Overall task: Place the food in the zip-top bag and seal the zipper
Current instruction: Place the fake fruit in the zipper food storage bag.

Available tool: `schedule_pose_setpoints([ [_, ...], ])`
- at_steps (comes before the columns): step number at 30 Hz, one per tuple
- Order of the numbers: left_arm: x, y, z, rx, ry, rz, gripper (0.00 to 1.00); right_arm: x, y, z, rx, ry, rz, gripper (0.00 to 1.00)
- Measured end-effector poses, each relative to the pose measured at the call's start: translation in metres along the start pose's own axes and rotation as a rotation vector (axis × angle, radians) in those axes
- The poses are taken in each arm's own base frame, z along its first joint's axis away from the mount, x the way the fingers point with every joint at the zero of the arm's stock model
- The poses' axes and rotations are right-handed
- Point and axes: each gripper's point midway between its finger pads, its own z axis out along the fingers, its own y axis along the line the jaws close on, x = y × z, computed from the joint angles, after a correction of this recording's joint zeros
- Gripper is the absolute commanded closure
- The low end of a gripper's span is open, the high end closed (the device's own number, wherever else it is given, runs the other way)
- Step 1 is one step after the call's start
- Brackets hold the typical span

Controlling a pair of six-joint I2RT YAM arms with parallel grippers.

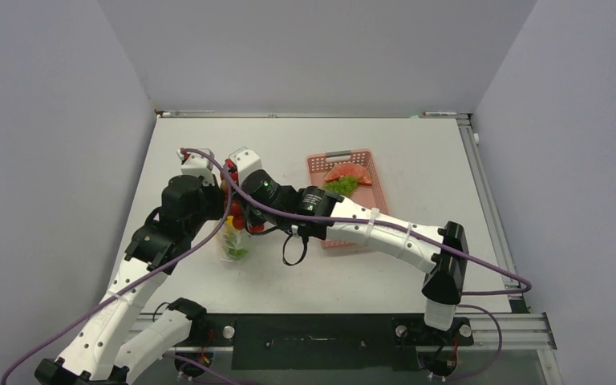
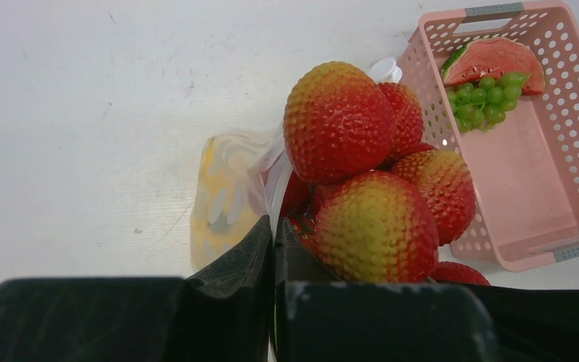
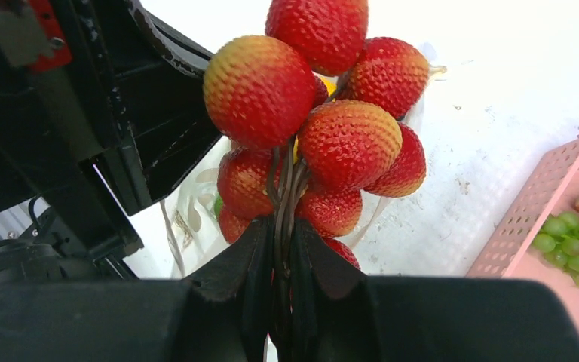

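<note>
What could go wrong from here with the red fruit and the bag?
The right gripper pinches only the thin stems of the red fruit cluster, so it may slip. The left gripper holds just one edge of the zip-top bag; the bulky cluster could snag on the limp plastic.

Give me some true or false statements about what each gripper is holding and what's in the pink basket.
1. The right gripper is shut on the stems of the red fruit cluster. True.
2. The left gripper is open and holds nothing. False: its fingers are closed on the edge of the clear bag.
3. The pink basket holds a watermelon slice and green grapes. True.
4. The red fruit cluster lies in the pink basket. False: it is held up at the clear bag, beside the basket.
5. Something yellow shows through the clear bag. True.
</note>
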Motion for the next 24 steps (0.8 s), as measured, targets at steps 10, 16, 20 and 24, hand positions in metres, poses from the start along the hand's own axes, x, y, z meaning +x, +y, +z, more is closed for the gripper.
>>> schedule_pose_setpoints([
  [10,0.0,-0.002,0.0,0.007,0.002,-0.009,1.0,0.025,0.007,0.026,0.0,0.061,0.0,0.95],
  [16,0.0,-0.002,0.0,0.007,0.002,-0.015,1.0,0.026,0.015,0.028,-0.037,0.065,0.012,0.95],
  [20,0.0,-0.002,0.0,0.007,0.002,-0.02,1.0,0.033,0.022,0.033,-0.075,0.077,0.017,0.95],
  [24,0.0,-0.002,0.0,0.006,0.002,-0.019,1.0,0.049,0.022,0.039,-0.095,0.106,0.02,0.95],
])
